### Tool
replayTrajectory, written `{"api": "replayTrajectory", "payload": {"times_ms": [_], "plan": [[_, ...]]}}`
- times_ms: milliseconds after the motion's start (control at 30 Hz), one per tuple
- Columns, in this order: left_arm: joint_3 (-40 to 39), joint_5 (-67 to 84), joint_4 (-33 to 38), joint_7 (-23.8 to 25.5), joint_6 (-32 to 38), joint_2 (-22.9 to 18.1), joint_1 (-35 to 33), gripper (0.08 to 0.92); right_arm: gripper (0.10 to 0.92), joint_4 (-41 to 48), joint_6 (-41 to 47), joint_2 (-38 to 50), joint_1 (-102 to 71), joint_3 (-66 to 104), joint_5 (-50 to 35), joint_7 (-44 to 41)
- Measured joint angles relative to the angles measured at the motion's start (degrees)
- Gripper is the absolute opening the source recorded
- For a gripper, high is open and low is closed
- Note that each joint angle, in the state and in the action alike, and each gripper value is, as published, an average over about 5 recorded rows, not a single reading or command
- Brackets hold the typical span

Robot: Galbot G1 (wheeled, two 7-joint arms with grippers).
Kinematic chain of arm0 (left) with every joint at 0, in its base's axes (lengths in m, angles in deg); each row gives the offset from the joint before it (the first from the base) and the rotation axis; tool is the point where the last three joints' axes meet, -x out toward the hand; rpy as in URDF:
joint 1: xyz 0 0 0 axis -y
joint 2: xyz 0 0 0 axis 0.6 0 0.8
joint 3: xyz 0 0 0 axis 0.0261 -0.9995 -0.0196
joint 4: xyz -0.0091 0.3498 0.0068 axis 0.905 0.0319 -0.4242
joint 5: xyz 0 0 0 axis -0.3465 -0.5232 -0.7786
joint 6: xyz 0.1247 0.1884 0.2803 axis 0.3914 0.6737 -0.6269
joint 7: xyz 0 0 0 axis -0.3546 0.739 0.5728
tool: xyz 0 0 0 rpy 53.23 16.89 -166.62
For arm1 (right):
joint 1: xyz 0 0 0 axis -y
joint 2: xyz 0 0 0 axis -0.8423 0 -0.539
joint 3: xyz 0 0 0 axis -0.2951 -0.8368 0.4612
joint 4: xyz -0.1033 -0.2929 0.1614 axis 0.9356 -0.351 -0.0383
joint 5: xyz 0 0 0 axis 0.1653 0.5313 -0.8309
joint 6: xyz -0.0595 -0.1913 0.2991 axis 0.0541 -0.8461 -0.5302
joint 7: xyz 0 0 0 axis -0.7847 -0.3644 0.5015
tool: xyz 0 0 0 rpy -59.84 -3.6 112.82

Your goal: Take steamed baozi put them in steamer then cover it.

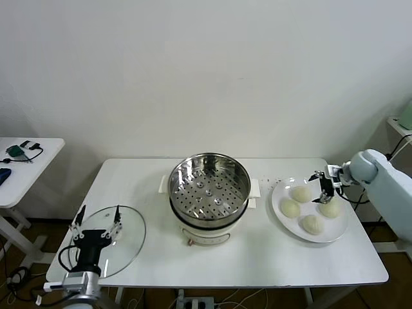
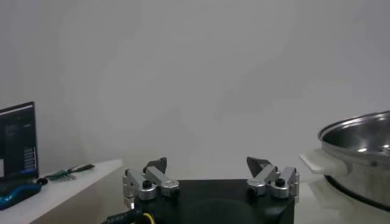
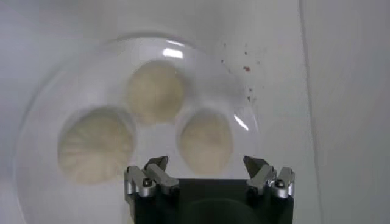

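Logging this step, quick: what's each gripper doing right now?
Left gripper: open, empty, above the glass lid.
Right gripper: open, empty, over the baozi on the plate.

The left gripper (image 2: 210,173) hung with its jaws spread wide, nothing between them, facing a plain white wall. Off to one side of it the steamer (image 2: 359,155) showed its shiny steel rim and a white side handle. On the gripper's other side stood a side table (image 2: 58,189) with a dark screen (image 2: 17,143) on it.
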State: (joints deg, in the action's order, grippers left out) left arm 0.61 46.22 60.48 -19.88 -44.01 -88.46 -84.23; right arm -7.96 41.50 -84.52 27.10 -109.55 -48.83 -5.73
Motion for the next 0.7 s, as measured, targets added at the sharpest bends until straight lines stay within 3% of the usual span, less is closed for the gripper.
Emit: {"api": "replayTrajectory", "payload": {"times_ms": [700], "plan": [[2.6,0.9,-1.3,0.0,0.0,0.4,-0.2,0.823,0.820,17.3,-2.9,-12.5,3.2,2.4,9.5,-0.1]]}}
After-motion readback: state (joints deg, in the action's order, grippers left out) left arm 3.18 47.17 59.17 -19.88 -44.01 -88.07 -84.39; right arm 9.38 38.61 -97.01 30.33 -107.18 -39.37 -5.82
